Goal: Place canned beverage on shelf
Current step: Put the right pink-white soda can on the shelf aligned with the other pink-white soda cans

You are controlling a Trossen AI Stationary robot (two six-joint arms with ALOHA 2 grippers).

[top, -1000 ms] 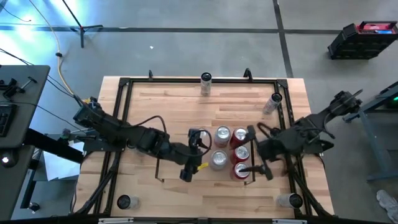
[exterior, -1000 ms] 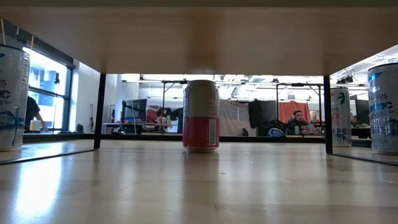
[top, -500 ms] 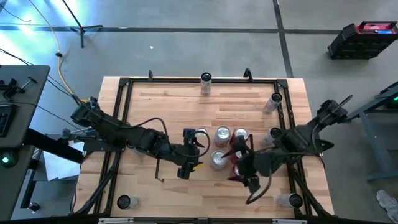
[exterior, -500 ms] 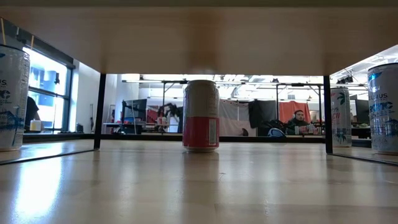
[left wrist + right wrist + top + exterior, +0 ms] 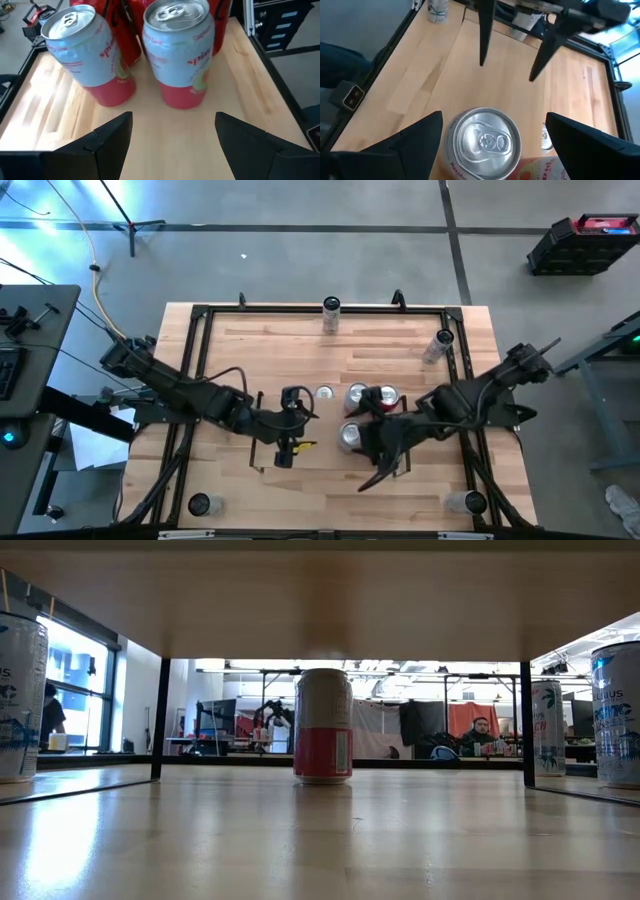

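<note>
Several cans stand on the shelf (image 5: 322,460), a light-wood bay with thin black rails. Two have pale-blue tops over red bases (image 5: 177,50) (image 5: 87,55); red cans (image 5: 385,395) stand behind them. My left gripper (image 5: 298,430) (image 5: 172,135) is open, a short way to the left of the cans, pointing at them with nothing between its fingers. My right gripper (image 5: 375,455) (image 5: 493,120) is open and slants down from the right. Its fingers stand on either side of one can's silver top (image 5: 487,142) with a gap on both sides.
Single cans stand at the far edge (image 5: 330,310), far right (image 5: 440,345), near left (image 5: 200,503) and near right (image 5: 465,502). A black frame (image 5: 200,315) edges the tabletop. Bare wood lies left of the shelf. The low view shows one can (image 5: 322,725) under a board.
My left gripper has drawn back from the leftmost can toward the table's left; that can stays standing. My right gripper has gone toward the table's left over the red cans and tipped downward, coming to the can with the silver top.
</note>
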